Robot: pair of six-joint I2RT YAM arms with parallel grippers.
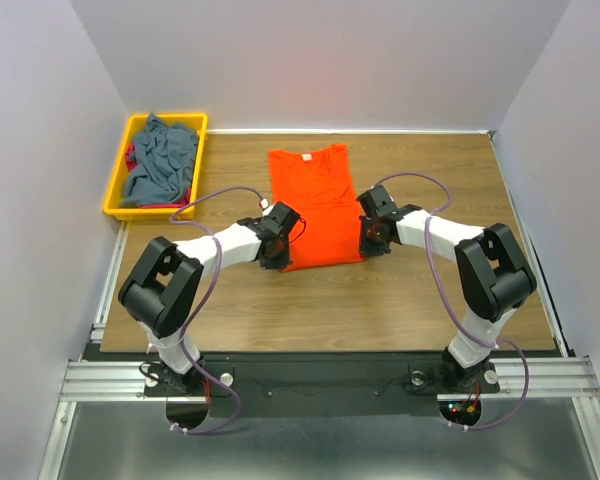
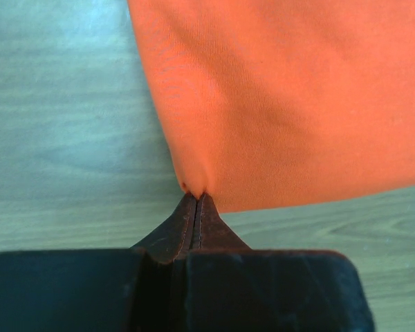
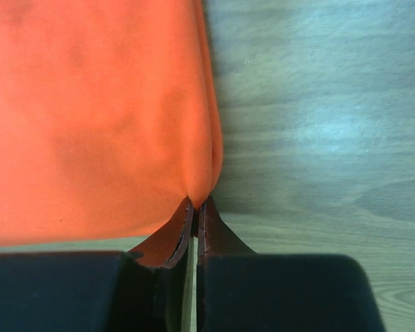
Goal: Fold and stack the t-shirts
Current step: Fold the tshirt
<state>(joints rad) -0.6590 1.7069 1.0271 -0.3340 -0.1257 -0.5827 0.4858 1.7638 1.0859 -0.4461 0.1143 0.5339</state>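
Low over the wooden table (image 1: 380, 310), the left gripper (image 2: 196, 199) pinches the near left corner of the orange t-shirt (image 1: 315, 205), and the right gripper (image 3: 197, 203) pinches its near right corner. The shirt lies flat, collar far. At far left, 1 yellow bin (image 1: 140, 212) holds a crumpled grey-blue t-shirt (image 1: 165, 160) over red cloth (image 1: 131, 157)
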